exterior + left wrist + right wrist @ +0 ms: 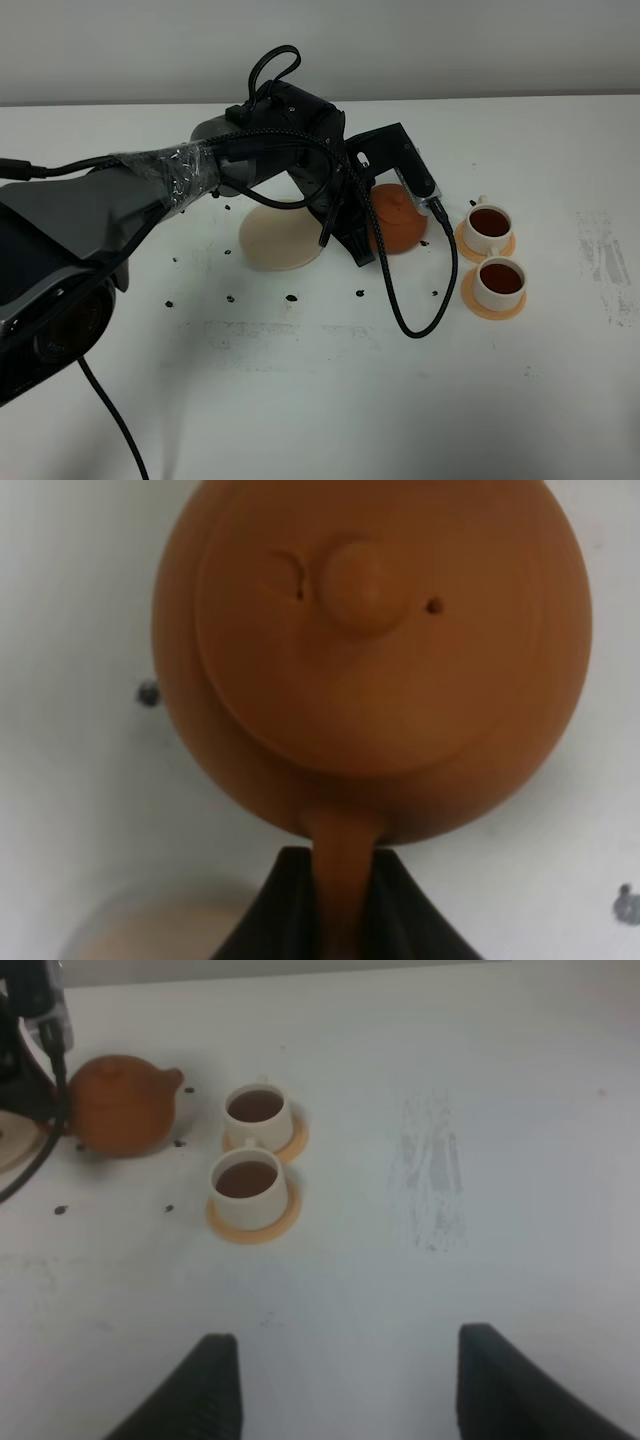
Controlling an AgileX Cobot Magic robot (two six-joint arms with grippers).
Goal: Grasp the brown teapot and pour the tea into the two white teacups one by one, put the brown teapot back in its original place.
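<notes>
Clamped on the handle of the brown teapot [370, 660], my left gripper [340, 900] shows its grip only in the left wrist view; from the high camera the arm hides it. That overhead view places the teapot between the cream saucer [280, 240] and the two white teacups [495, 258], off the saucer. From the right wrist I see my right gripper [340, 1390] with jaws partly open, nothing between them. Both cups hold dark tea, and each sits on an orange coaster [250, 1228].
</notes>
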